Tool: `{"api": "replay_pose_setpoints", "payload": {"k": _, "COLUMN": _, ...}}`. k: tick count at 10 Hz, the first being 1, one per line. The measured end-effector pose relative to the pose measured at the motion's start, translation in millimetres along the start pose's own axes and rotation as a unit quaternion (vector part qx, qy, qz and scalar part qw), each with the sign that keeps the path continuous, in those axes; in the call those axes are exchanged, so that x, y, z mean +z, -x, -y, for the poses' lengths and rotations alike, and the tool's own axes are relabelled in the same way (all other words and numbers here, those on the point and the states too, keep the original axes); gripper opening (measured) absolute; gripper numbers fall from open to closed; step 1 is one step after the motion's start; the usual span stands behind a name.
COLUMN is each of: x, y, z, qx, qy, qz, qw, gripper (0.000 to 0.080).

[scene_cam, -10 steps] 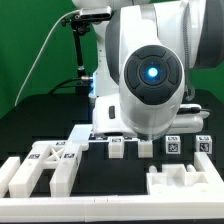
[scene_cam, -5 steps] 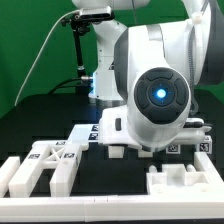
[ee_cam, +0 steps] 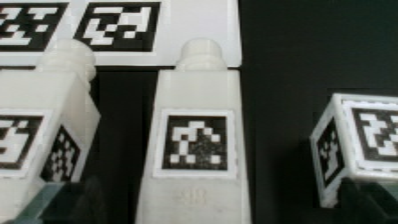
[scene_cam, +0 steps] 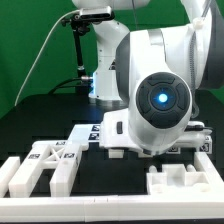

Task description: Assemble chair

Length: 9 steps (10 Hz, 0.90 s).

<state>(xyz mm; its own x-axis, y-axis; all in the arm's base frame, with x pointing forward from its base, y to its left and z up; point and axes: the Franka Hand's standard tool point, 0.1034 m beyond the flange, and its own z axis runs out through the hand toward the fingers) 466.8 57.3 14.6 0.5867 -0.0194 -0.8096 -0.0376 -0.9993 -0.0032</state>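
The chair is in loose glossy white parts with black-and-white tags. In the wrist view a leg bar (ee_cam: 196,120) lies lengthwise straight below the camera. A second bar (ee_cam: 45,110) lies beside it, and a small cube (ee_cam: 365,140) is on the other side. My gripper (scene_cam: 118,150) is low over the table, right above the middle bar (scene_cam: 113,153). The big wrist housing hides its fingers in the exterior view. The wrist view shows a dark finger on each side of the bar, so the jaw gap is wide.
The marker board (ee_cam: 89,25) lies just past the bar tips and also shows beside the arm (scene_cam: 82,134). Tagged chair parts (scene_cam: 48,162) sit at the exterior view's front left. A notched white part (scene_cam: 185,182) is at the front right, another tagged part (scene_cam: 203,143) behind it.
The arm has come down and swung toward the exterior view's right, now covering the row of small parts. Over the last half second it hardly moved.
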Motion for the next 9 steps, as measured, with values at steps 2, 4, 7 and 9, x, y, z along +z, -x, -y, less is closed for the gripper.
{"api": "replay_pose_setpoints", "payload": {"k": 2, "x": 0.0, "y": 0.0, "z": -0.1, "qx": 0.000, "qy": 0.000, "qz": 0.000, "qw": 1.000, "gripper": 0.0388}}
{"api": "replay_pose_setpoints", "payload": {"k": 4, "x": -0.1, "y": 0.0, "z": -0.1, "qx": 0.000, "qy": 0.000, "qz": 0.000, "qw": 1.000, "gripper": 0.0284}}
{"api": "replay_pose_setpoints", "payload": {"k": 7, "x": -0.1, "y": 0.1, "z": -0.1, "qx": 0.000, "qy": 0.000, "qz": 0.000, "qw": 1.000, "gripper": 0.0284}}
{"api": "replay_pose_setpoints", "payload": {"k": 9, "x": -1.7, "y": 1.4, "z": 0.0, "qx": -0.001, "qy": 0.000, "qz": 0.002, "qw": 1.000, "gripper": 0.0284}}
